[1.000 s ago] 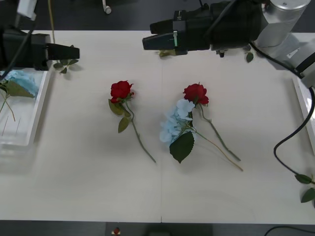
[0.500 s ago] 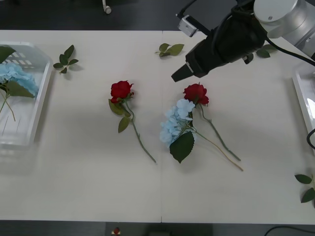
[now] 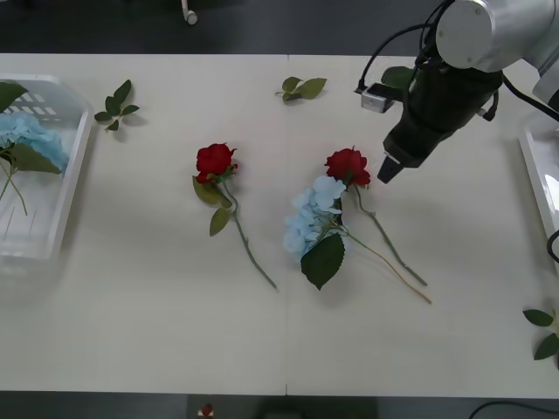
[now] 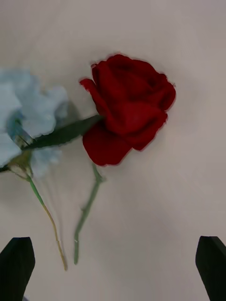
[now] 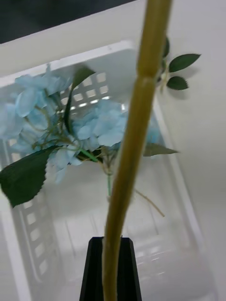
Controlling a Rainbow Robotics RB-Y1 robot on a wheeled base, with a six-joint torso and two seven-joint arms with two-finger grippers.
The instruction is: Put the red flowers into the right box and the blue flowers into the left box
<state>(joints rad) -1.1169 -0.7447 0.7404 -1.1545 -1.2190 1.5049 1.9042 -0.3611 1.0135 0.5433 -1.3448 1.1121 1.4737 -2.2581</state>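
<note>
Two red flowers lie mid-table: one rose (image 3: pixel 215 161) on the left, another rose (image 3: pixel 348 166) (image 4: pixel 129 108) just left of my right gripper (image 3: pixel 386 171) (image 4: pixel 113 275). That gripper hovers open over the rose and touches nothing. A blue flower (image 3: pixel 310 218) (image 4: pixel 26 117) lies against this rose. The left box (image 3: pixel 70 175) (image 5: pixel 183 155) holds blue flowers (image 3: pixel 26 140) (image 5: pixel 84 127). My left gripper (image 5: pixel 110 242) is above that box, shut on a thick tan stem (image 5: pixel 134 117) whose bloom is hidden. The right box (image 3: pixel 537 179) shows at the right edge.
Loose green leaf sprigs lie at the far left (image 3: pixel 118 103), the far middle (image 3: pixel 301 87) and the near right edge (image 3: pixel 543 330). Bare tabletop stretches along the front. The right arm's cable loops near the right box.
The right arm swung from the table's far side down and right, its gripper now beside the right-hand rose. The left arm, earlier seen over the left box, has left the front view.
</note>
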